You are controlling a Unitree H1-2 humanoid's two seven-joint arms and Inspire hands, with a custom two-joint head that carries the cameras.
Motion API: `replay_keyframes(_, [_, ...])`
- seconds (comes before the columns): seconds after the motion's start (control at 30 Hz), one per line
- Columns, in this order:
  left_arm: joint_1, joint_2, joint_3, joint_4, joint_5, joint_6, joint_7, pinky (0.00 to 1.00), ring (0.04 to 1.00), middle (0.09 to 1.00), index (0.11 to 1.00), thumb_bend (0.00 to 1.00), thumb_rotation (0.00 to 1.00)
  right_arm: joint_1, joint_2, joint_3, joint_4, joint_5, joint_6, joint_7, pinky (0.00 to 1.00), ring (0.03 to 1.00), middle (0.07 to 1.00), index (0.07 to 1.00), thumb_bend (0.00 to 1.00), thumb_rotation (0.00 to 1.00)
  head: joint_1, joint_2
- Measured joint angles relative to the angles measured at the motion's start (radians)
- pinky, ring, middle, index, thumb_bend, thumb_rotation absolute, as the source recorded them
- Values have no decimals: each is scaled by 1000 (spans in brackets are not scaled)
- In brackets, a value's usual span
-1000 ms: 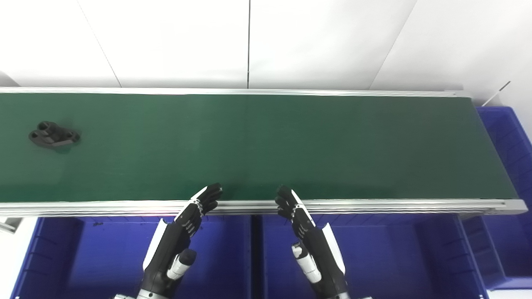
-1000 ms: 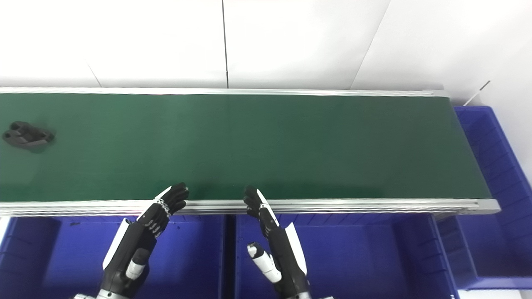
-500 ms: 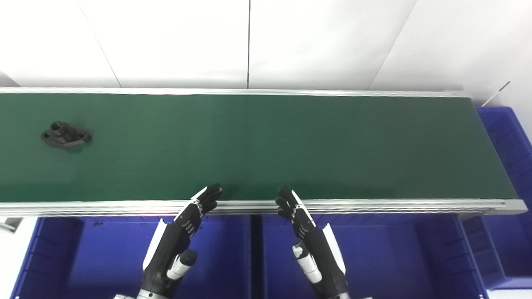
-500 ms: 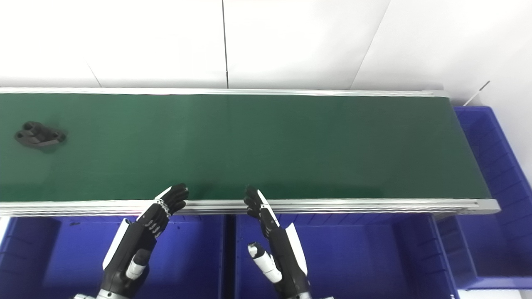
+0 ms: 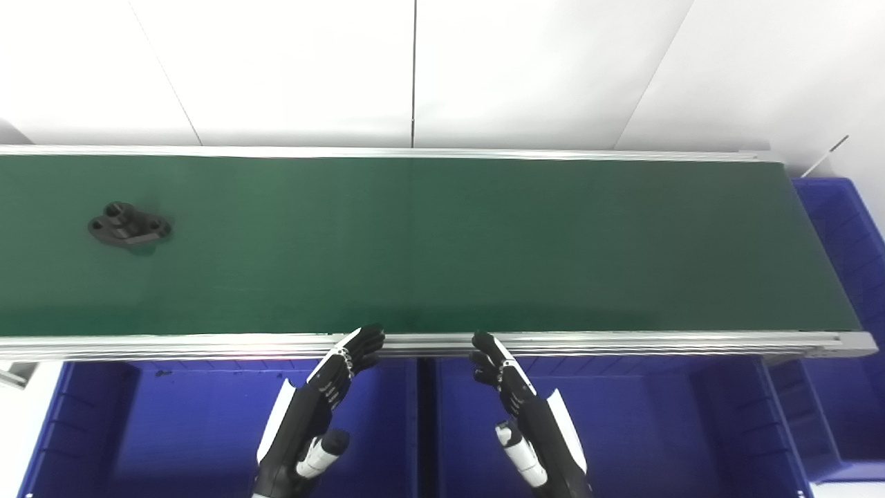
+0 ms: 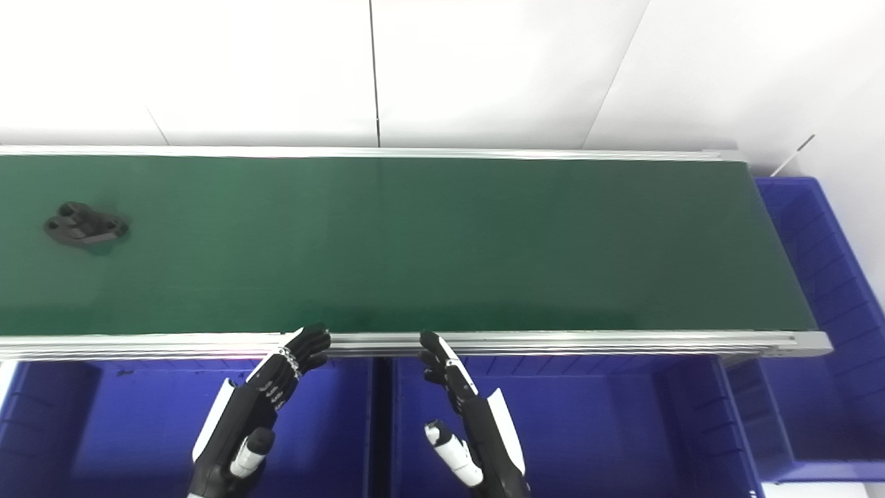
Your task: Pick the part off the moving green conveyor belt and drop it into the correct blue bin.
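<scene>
The part point(image 5: 129, 226), a dark piece with round holes, lies flat on the green conveyor belt point(image 5: 442, 242) far toward the belt's left end, roughly midway between the belt's far and near rails, with bare green all round it. The belt runs the whole width of the view and ends at the right against a blue bin point(image 5: 847, 228) set beyond that end. A silver near rail point(image 5: 622, 341) borders the belt on the robot's side; a matching far rail point(image 5: 484, 153) borders it against the white wall.

Below the near rail stand blue bins side by side: one under the belt's left stretch point(image 5: 173, 429) and one under its right stretch point(image 5: 657, 429), parted by a dark wall near the belt's middle.

The left hand point(image 5: 318, 415) hangs over the left bin, fingers point(image 5: 363, 342) stretched out and spread, tips reaching up to the near rail, holding nothing. The right hand point(image 5: 529, 422) hangs over the right bin just across the dividing wall, likewise flat and spread with nothing in it, its fingers point(image 5: 487, 349) at the rail's edge. Both hands sit near the belt's middle, well apart from the part, and a long stretch of bare belt lies between them and it.
</scene>
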Motion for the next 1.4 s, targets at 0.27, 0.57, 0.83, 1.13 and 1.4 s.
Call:
replay_keyframes(0.27, [6,-5,8,-6,9,-1,9,857,885,876,854,938,897,60,0,-13,-19,-7,-15,-27,836,905,940,943,810,1000,0,6])
replay_keyframes(0.57, [15,-3,7,-16,4,-1,8,856,886,878,853,923,898,48,2,-1,-16,-4,-15,-22,843,908,940,937,845,1000,-6,-3])
replay_keyframes(0.83, [14,-3,7,-15,4,-1,8,856,886,877,854,915,899,35,1,8,7,-4,-15,-22,871,921,946,934,865,987,-6,-5])
replay_keyframes(1.13, [33,6,5,-11,-12,-1,-2,848,878,869,853,912,906,13,-8,30,12,3,-16,1,896,943,963,944,898,986,9,-26])
replay_keyframes(1.4, [29,6,5,9,-12,-2,-2,842,874,862,848,920,898,9,-8,30,25,7,-16,1,883,937,960,945,887,978,9,-37])
